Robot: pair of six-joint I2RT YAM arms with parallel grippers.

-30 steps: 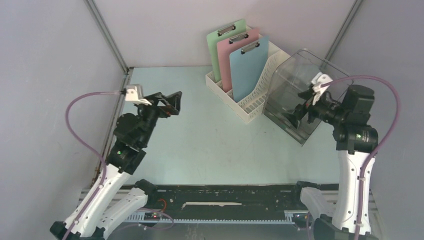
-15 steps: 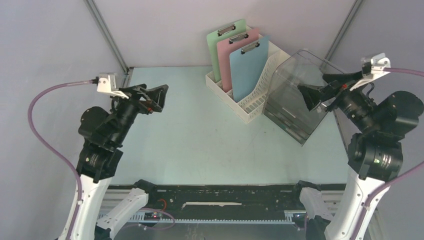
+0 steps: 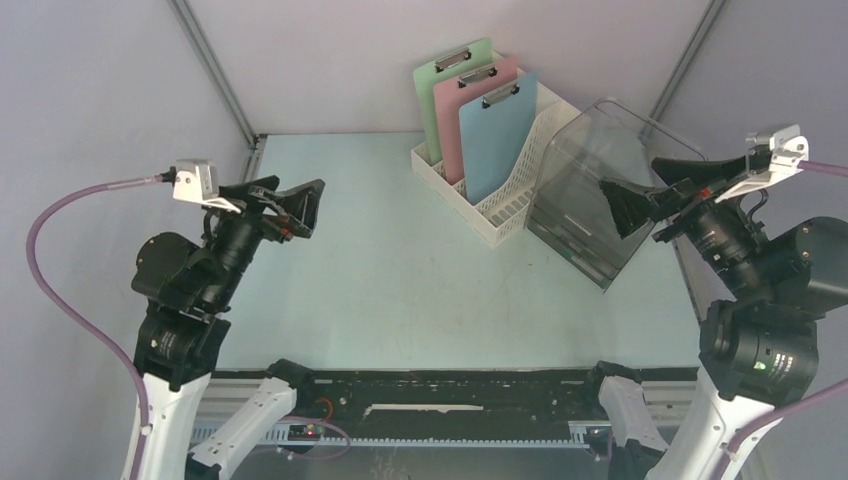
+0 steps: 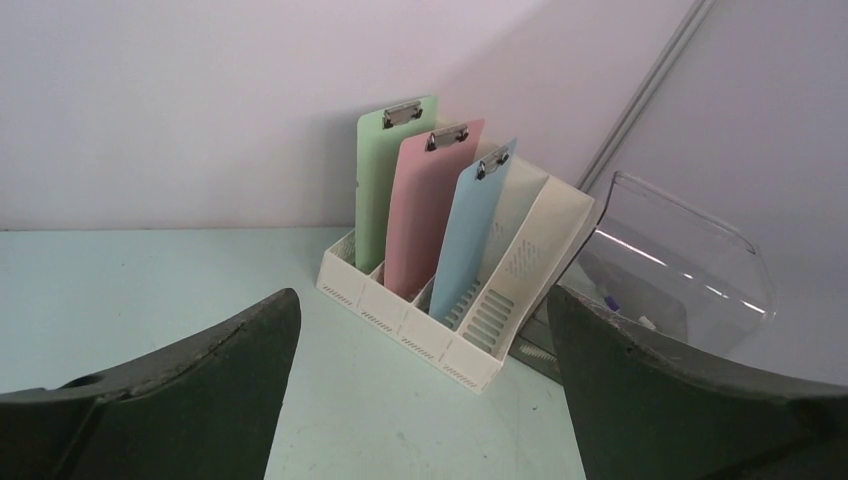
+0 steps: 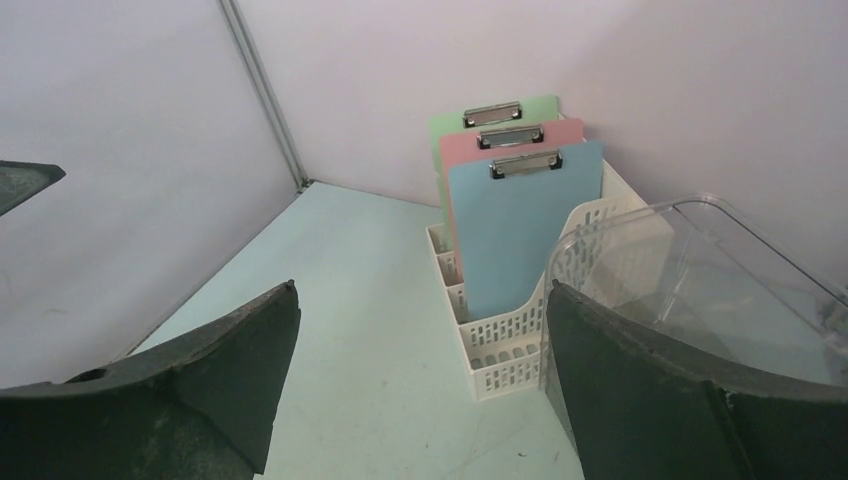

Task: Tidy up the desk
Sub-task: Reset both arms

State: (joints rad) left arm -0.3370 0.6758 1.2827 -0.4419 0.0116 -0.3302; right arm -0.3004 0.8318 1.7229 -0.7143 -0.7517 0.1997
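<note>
From above, the large, flat, pale mint-blue counter (image 3: pixel 400 280) fills the middle of the booth, its near edge at the arm bases. The left pincer (image 3: pixel 288 198) hangs over the counter's left side, fingers spread wide and holding nothing. The right pincer (image 3: pixel 648 190) hangs at the right, also spread and empty, in front of a clear plastic box (image 3: pixel 585 170) at the far right. Just left of the box stands a white perforated plastic file rack (image 3: pixel 500 215). It holds a pale green clipboard (image 3: pixel 440 90), a pink clipboard (image 3: pixel 470 100) and a blue clipboard (image 3: pixel 495 140), all upright.

In the left wrist view, two dark fingers sit wide apart at the bottom corners with bare counter between them. Beyond, each clipboard stands in its own slot, and the slot nearest the box is free.

In the right wrist view, the fingers are equally wide apart. The rack is seen end-on, blue clipboard in front, pink then green behind, with the clear box at the right.
</note>
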